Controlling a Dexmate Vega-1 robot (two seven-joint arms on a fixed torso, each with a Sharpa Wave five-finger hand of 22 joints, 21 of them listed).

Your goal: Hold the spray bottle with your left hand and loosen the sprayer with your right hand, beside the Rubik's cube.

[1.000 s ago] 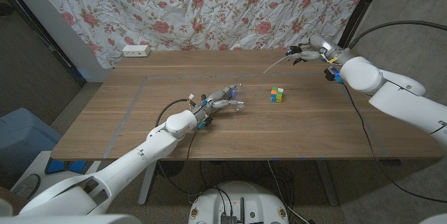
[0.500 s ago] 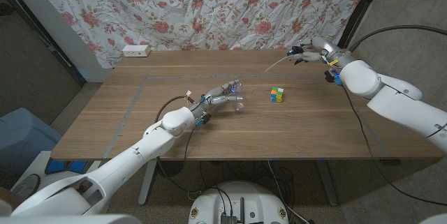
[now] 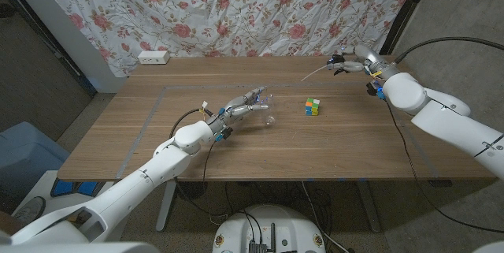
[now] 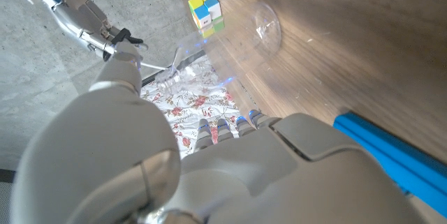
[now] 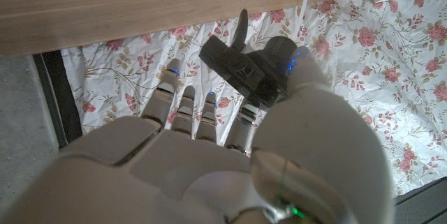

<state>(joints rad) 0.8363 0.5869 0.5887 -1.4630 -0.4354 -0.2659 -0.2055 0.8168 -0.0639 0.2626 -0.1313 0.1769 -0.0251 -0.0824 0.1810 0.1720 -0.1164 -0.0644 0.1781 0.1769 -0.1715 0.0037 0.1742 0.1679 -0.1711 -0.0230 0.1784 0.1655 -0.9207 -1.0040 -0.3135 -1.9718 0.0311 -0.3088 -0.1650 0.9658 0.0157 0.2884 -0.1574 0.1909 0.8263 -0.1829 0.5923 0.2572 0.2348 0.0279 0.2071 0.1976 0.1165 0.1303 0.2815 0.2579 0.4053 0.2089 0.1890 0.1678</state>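
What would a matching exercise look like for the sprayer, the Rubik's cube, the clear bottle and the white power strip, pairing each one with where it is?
Things:
1. sprayer
2. Rubik's cube
3. clear bottle
4. power strip

Places:
A. at the table's far edge, by the floral curtain
B. held in the right hand
C. on the table, just beyond the left hand
D. on the table, between the bottle and the right hand

Pairs: 1-B, 2-D, 3-C, 4-A

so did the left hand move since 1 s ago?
Yes. The left hand has risen a little, easing back slightly from the bottle; the bottle stays put.
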